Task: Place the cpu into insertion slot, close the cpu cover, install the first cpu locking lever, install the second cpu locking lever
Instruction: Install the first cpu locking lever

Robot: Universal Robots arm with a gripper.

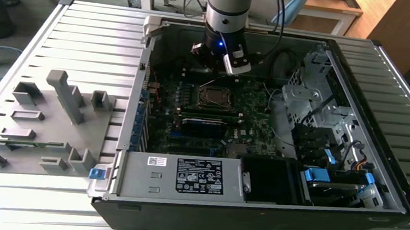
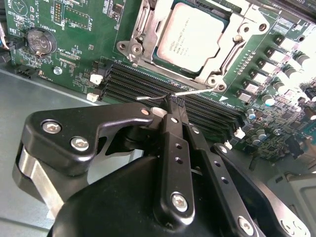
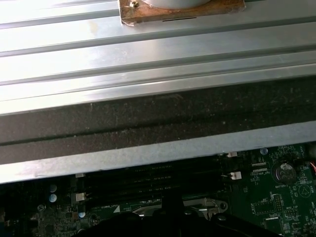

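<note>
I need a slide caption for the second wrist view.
Shut gripper at a thin lever beside the covered cpu.

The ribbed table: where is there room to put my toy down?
The ribbed table is bare on the exterior view's right of the computer case, and behind the grey holder blocks. Inside the case, around the cpu, it's crowded.

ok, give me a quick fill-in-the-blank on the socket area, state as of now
1. The square silver-topped ___ lies inside the frame of the cpu cover.
2. The cpu cover is ___ (open/closed), flat around the chip.
3. The hand is shut on a thin metal ___ just above the black memory slots.

Missing words: cpu; closed; lever
</note>
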